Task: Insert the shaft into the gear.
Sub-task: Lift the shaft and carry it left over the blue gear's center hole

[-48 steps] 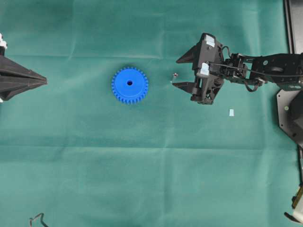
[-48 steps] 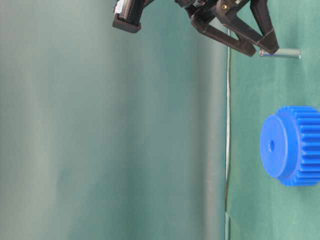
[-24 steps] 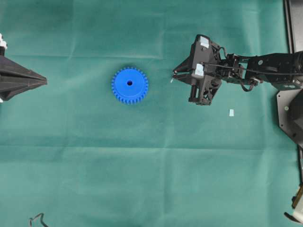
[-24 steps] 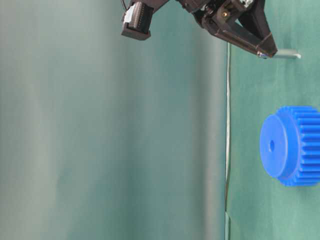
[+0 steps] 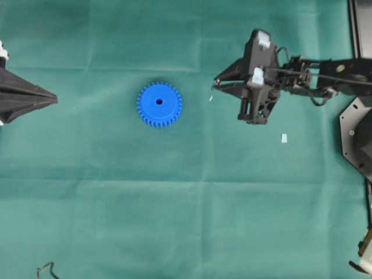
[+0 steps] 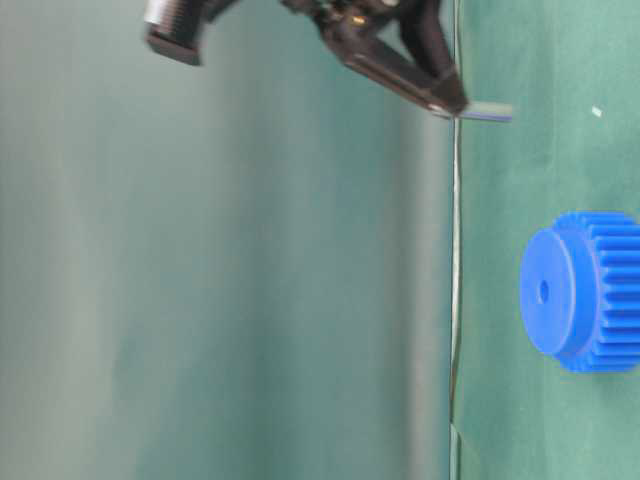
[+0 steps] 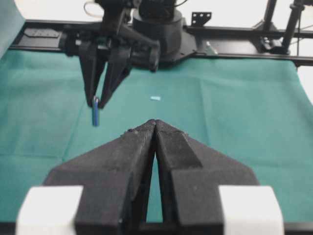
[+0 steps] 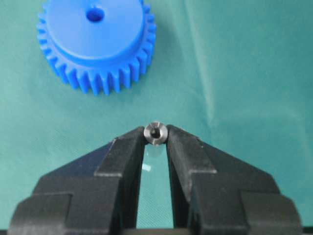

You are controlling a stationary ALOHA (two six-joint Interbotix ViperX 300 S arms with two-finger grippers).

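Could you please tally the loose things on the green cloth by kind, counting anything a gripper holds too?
Blue gear: 1
Metal shaft, held in the right gripper: 1
Small pale scraps: 2
Total: 4

No readable text, label, brand, number or sign in any view. White tags on right arm's camera housing (image 5: 263, 39) blank or too small to read. Blue gear (image 5: 159, 104) bears no marking. Small pale scraps (image 5: 284, 138) on green cloth (image 5: 174, 221) show no print.
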